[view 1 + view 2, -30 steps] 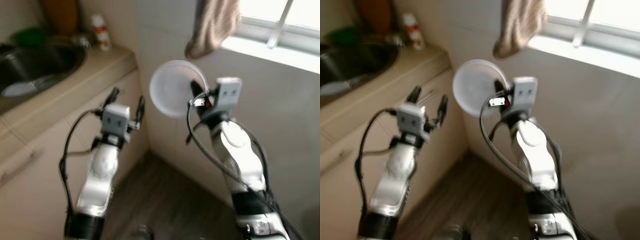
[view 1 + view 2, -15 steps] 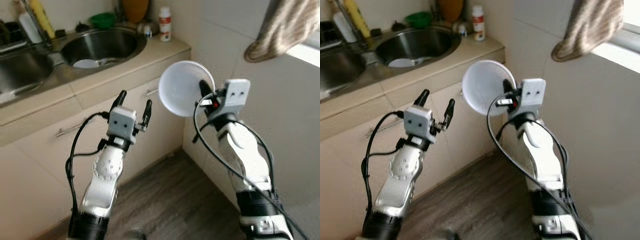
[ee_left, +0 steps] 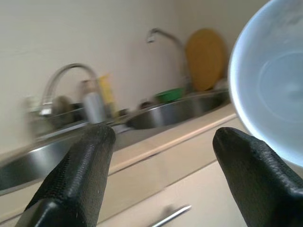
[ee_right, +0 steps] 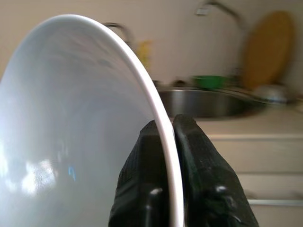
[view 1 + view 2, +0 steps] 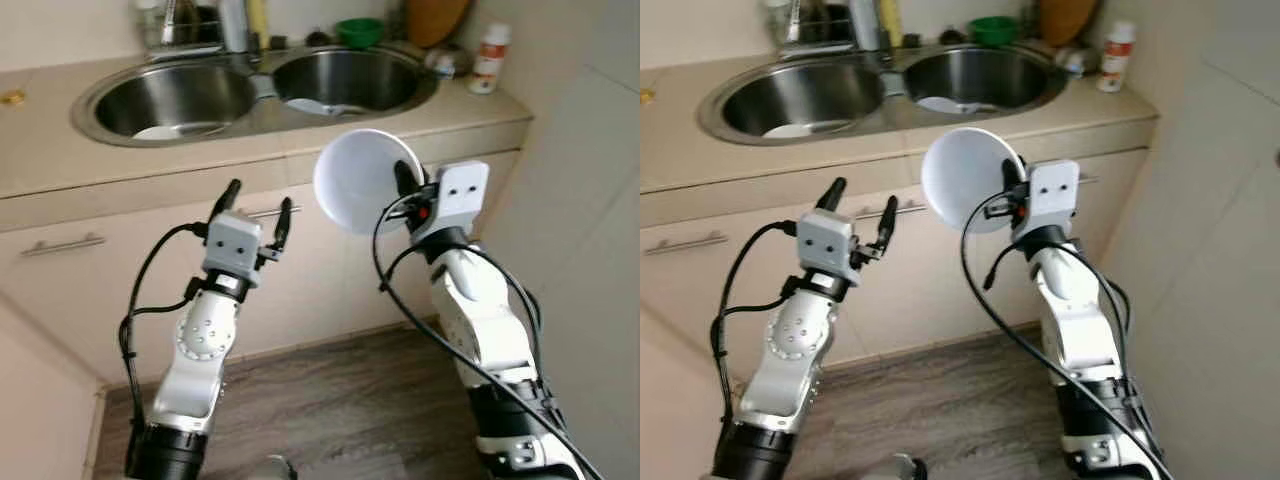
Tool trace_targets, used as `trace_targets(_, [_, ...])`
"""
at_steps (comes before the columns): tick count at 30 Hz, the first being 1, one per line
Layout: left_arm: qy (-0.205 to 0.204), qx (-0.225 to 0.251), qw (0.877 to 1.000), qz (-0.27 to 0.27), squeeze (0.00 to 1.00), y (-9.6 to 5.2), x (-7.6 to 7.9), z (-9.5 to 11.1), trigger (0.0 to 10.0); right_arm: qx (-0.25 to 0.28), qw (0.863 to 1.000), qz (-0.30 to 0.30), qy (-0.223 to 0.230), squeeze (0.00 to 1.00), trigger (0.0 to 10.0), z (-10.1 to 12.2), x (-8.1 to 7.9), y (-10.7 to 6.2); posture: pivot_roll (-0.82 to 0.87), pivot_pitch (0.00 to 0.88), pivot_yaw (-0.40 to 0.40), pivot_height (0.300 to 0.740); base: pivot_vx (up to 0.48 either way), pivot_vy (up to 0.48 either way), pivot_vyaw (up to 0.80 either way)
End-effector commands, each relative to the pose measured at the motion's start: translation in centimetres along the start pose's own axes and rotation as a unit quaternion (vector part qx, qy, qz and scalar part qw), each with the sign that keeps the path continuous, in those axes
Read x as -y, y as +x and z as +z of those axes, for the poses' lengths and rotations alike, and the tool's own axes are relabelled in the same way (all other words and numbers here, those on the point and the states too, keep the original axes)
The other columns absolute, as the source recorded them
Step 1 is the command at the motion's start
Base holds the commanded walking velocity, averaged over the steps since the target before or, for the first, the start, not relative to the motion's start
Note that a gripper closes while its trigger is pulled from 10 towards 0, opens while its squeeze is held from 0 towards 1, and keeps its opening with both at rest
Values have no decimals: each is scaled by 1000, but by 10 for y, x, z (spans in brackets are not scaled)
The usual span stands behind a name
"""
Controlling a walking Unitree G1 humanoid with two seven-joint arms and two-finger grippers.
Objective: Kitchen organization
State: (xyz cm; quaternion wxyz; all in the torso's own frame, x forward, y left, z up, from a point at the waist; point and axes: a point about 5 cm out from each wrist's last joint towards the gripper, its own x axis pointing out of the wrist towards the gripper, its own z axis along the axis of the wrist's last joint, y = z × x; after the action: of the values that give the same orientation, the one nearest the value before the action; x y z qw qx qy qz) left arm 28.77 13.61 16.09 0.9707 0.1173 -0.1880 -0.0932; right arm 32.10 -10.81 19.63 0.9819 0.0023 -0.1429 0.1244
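Note:
My right gripper [image 5: 402, 183] is shut on the rim of a white bowl [image 5: 360, 180], held on edge in the air in front of the cabinet doors; the wrist view shows the rim [image 4: 161, 123] pinched between both fingers. My left gripper [image 5: 258, 200] is open with nothing in it, raised beside the bowl at about the same height. Beyond them a double steel sink [image 5: 250, 95] is set in a beige counter [image 5: 60, 160]. A white dish [image 5: 315, 105] lies in the right basin and another [image 5: 165, 130] in the left basin.
Behind the sink stand a green bowl [image 5: 358, 30], a wooden board [image 5: 435, 15], a white bottle [image 5: 487, 55] and a faucet [image 5: 232, 20]. Cabinet doors with metal handles [image 5: 55, 246] run below the counter. A tiled wall [image 5: 590, 200] closes the right side; wood floor [image 5: 330, 400] lies below.
The camera has swung left, so the whole sink and counter now face me and the window and hanging towel have left the picture. Both arms keep their pose, bowl still held.

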Motion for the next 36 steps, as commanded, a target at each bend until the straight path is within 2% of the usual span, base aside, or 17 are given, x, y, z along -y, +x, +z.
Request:
trace_targets(1, [1,10,1000,1,0,2,1,4,10000,15,1000,-1,-14,0,10000,5,0,1,21,16,13,740,435,0,800])
trace_targets(23, [-2,18,1000,1,0,4,2,6,10000,47,997,-11,-62,0,10000,11,0,4,22,18,8,740,443,0,800])
trace_targets(25, [-1,18,1000,1,0,4,2,7,10000,68,992,-63,-84,0,10000,19,12,6,22,19,8,740,332,0,800])
trace_targets(27, [-2,18,1000,1,0,4,2,7,10000,83,988,-108,-74,0,10000,25,24,7,22,20,9,740,315,0,0])
trace_targets(28, [-2,18,1000,1,0,4,2,7,10000,83,988,-108,-74,0,10000,25,24,7,22,20,9,740,315,0,0])
trace_targets(29, [-1,18,1000,1,0,4,2,7,10000,84,985,-132,-68,0,10000,27,32,7,22,20,9,740,311,0,0])
trace_targets(30, [-1,18,1000,1,0,4,2,7,10000,97,977,-168,-83,0,10000,32,45,5,22,20,10,740,266,0,0])
trace_targets(32, [-1,18,1000,1,0,4,2,7,10000,110,973,-179,-92,0,10000,36,48,4,22,20,10,740,124,0,0])
trace_targets(34, [-1,18,1000,1,0,4,2,7,10000,93,973,-190,-89,0,10000,33,52,6,20,20,11,740,0,0,0])
trace_targets(36, [-1,18,1000,0,0,4,3,6,10000,85,971,-213,-68,0,10000,30,57,5,18,20,11,740,0,0,-400])
